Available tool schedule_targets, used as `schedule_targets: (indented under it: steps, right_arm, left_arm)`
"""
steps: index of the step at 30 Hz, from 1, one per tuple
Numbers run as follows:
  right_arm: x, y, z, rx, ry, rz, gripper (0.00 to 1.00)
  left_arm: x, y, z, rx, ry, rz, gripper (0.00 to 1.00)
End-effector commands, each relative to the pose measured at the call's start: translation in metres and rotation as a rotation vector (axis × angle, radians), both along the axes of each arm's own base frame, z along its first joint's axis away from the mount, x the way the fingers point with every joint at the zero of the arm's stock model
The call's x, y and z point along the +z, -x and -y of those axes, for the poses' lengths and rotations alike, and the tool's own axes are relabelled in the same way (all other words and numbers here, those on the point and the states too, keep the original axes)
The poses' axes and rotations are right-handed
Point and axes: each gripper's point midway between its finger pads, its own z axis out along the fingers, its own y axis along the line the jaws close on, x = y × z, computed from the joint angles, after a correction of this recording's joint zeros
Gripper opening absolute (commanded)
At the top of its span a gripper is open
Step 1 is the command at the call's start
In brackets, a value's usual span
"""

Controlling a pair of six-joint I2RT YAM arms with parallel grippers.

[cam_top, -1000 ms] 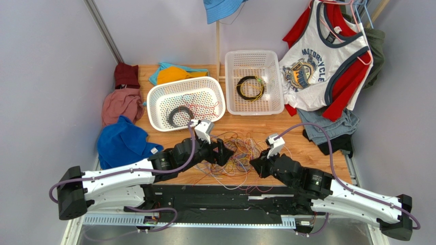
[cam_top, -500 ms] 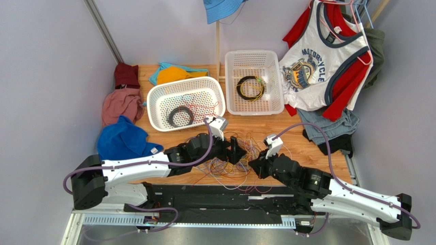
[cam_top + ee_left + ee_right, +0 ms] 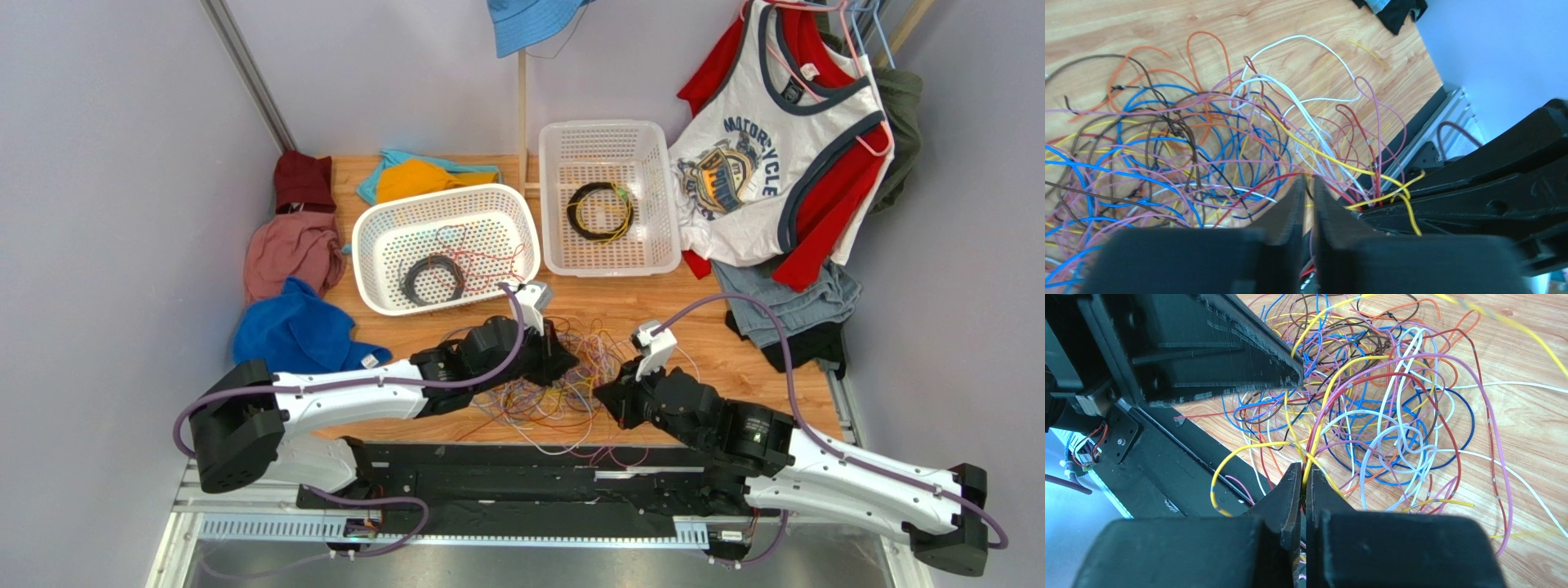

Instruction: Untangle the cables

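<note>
Now the left gripper has pushed rightward into the cables; a moment ago its jaws stood wide, and here they are drawn in to a thin slit; a red strand seems to run into that slit, though the left wrist view is too crowded to be sure which strand it has. The right gripper has barely moved; it stays clenched on a yellow strand that loops out to its left. Both grippers thus meet at the near side of the tangle, close together; by my judgement the pinch gives the arms two anchor points to draw apart, so a separating pull looks possible.

The cables lie as one loose knot on the wooden surface, near the arms and in front of the two white baskets; a few strands trail over the black rail at the near edge.

From above, the grippers cover the middle of the knot; no wire can be followed end to end, and the crossings under the left arm are hidden.
</note>
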Motion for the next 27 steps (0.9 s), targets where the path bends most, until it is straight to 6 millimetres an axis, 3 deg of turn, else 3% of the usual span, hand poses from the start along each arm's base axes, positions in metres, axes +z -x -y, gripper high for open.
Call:
schedule_targets:
  steps: [1,2,6,9,14,17,22,23,27]
  right_arm:
    - [0.034,-0.001,-0.007,0.008,-0.103,0.035,0.01]
    - [0.034,0.001,-0.006,0.011,-0.100,0.034,0.03]
    - [0.038,0.000,0.002,-0.013,-0.098,0.039,0.42]
    - [0.045,-0.004,0.014,-0.053,-0.094,0.059,0.53]
    - [0.057,-0.008,0.031,-0.102,-0.110,0.095,0.58]
    - [0.074,-0.009,0.030,-0.098,-0.160,0.127,0.58]
    - [0.113,-0.012,0.016,-0.051,-0.238,0.217,0.59]
    - [0.128,-0.015,0.013,-0.058,-0.271,0.244,0.59]
    - [0.157,-0.031,0.011,-0.107,-0.269,0.365,0.66]
  left_arm:
    - [0.030,-0.008,-0.013,0.034,0.036,0.066,0.00]
    - [0.050,-0.012,-0.019,0.058,0.054,0.104,0.00]
    - [0.098,-0.015,-0.043,0.084,0.037,0.217,0.00]
    - [0.137,-0.014,-0.069,0.121,0.025,0.292,0.00]
    - [0.200,-0.010,-0.119,0.209,0.043,0.406,0.00]
    - [0.231,-0.005,-0.134,0.219,0.072,0.458,0.00]
    - [0.266,0.005,-0.135,0.166,0.093,0.487,0.00]
    - [0.266,0.005,-0.132,0.154,0.086,0.484,0.00]
    - [0.271,0.009,-0.129,0.128,0.087,0.479,0.00]
